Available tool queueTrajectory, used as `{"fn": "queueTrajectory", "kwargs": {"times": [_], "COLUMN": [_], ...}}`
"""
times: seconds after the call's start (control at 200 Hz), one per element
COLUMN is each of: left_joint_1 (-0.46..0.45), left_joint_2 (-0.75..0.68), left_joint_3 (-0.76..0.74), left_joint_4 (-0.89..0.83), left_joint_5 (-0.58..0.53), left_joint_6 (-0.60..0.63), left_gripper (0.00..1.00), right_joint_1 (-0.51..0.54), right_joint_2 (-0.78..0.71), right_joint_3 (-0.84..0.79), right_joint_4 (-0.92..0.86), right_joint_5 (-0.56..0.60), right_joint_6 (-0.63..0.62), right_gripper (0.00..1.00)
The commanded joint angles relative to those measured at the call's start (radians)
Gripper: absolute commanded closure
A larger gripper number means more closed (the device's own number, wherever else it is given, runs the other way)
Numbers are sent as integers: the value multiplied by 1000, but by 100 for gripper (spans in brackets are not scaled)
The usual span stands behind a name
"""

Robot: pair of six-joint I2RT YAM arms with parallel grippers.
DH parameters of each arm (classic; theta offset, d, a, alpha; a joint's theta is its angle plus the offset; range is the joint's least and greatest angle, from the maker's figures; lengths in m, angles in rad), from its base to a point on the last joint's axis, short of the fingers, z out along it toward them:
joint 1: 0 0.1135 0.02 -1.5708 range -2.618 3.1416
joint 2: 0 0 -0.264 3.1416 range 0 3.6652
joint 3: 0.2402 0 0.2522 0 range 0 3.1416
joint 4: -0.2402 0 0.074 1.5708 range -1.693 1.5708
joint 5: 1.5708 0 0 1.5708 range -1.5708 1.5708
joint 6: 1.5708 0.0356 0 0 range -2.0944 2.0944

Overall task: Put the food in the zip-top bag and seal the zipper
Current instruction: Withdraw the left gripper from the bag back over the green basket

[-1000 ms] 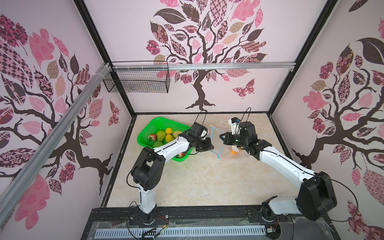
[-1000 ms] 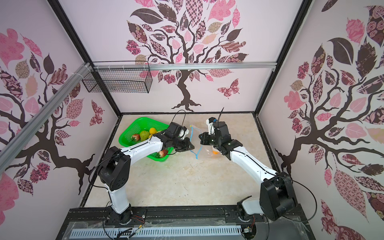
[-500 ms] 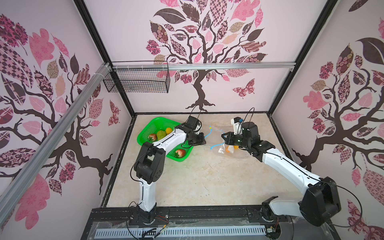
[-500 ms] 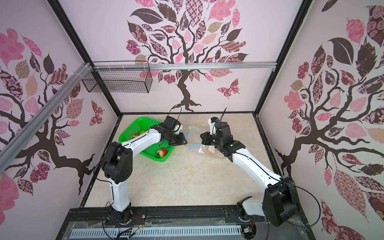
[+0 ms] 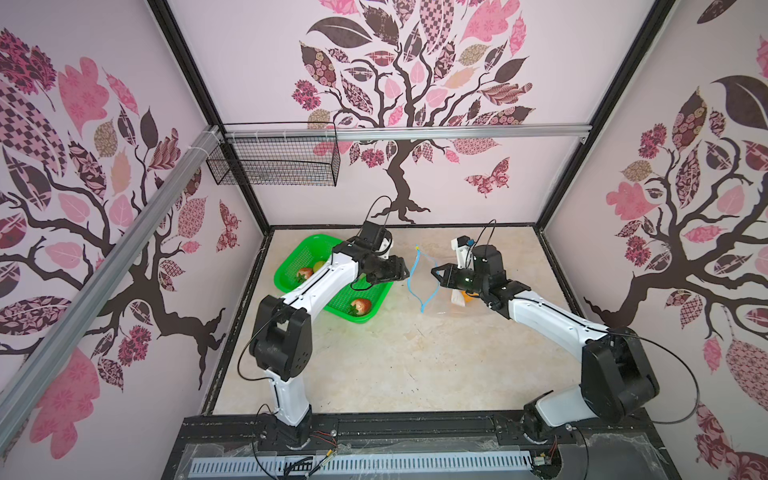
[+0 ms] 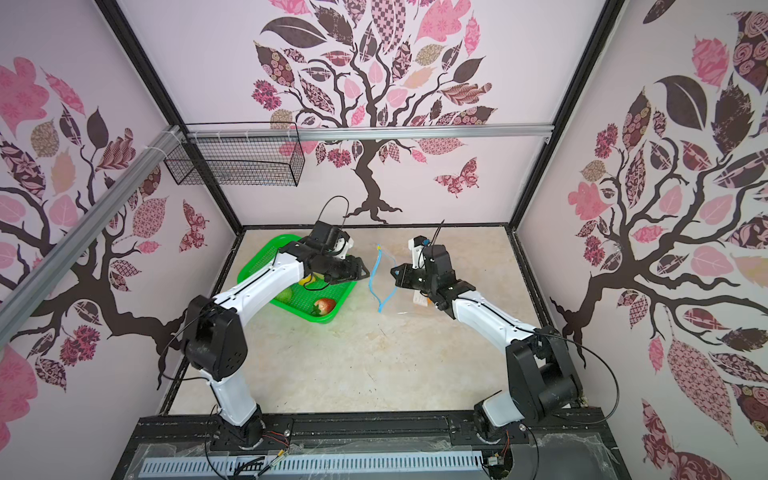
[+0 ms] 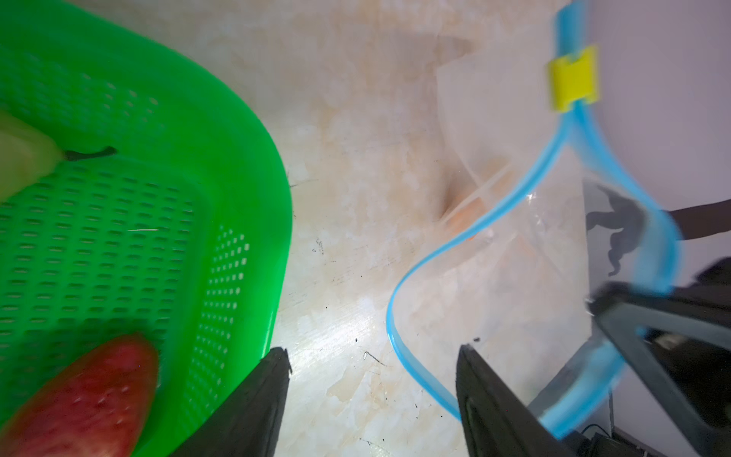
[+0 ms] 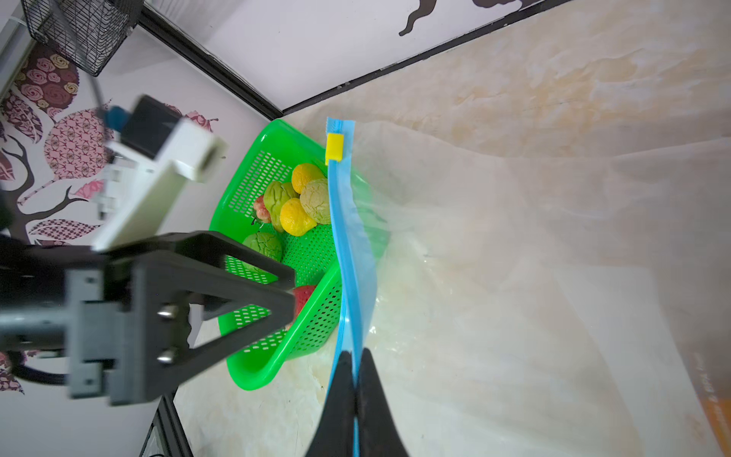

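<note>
The right claw (image 8: pixel 354 358) is pinched tight on the zipper (image 8: pixel 348 245), the light blue strip along the mouth of the zip-top bag (image 5: pixel 442 309). In both top views the bag lies on the desk (image 5: pixel 395 365) right of centre. Its mouth faces left and gapes in a loop, and the yellow slider (image 5: pixel 417 248) sits at the strip's far end. An orange carrot (image 5: pixel 468 296) shows through the clear plastic beside the white label (image 5: pixel 457 297), both partly hidden by the right arm.

The left claw (image 5: pixel 402 271) hovers just left of the bag's mouth, jaws well apart and holding nothing. In the left wrist view the nearer lip of the strip curves across the gap between them, unpinched.

The green basket (image 5: pixel 309 243) sits left of centre, partly under the left arm, and the other food lies in it. A strawberry (image 5: pixel 360 306) lies near its front corner and a second strawberry (image 5: pixel 304 274) further back. The right wrist view also shows two lemons (image 8: pixel 294 217), a pale tan lumpy piece (image 8: pixel 316 200), a green pear (image 8: pixel 277 196) and a green ball (image 8: pixel 263 245).
</note>
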Motion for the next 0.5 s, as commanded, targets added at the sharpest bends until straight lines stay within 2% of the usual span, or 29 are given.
{"fn": "queueTrajectory", "kwargs": {"times": [0.0, 0.115, 0.255, 0.38, 0.495], "left_joint_1": [76, 173, 269, 283, 282], "left_joint_2": [-79, -92, -41, 31, 109], "left_joint_3": [-48, -68, -78, -81, -53], "left_joint_4": [9, 52, 145, 236, 243], "left_joint_5": [-62, -93, -56, -55, -75], "left_joint_6": [37, 68, 83, 158, 231], "left_gripper": [28, 27, 28, 28, 28], "right_joint_1": [-13, -19, -18, -19, -19], "right_joint_2": [47, 67, 65, 60, 54], "right_joint_3": [48, 50, 40, 39, 38], "right_joint_4": [70, 92, 110, 113, 111], "right_joint_5": [-42, -64, -70, -78, -84], "right_joint_6": [26, 35, 33, 27, 23], "right_gripper": [100, 100, 100, 100, 100]}}
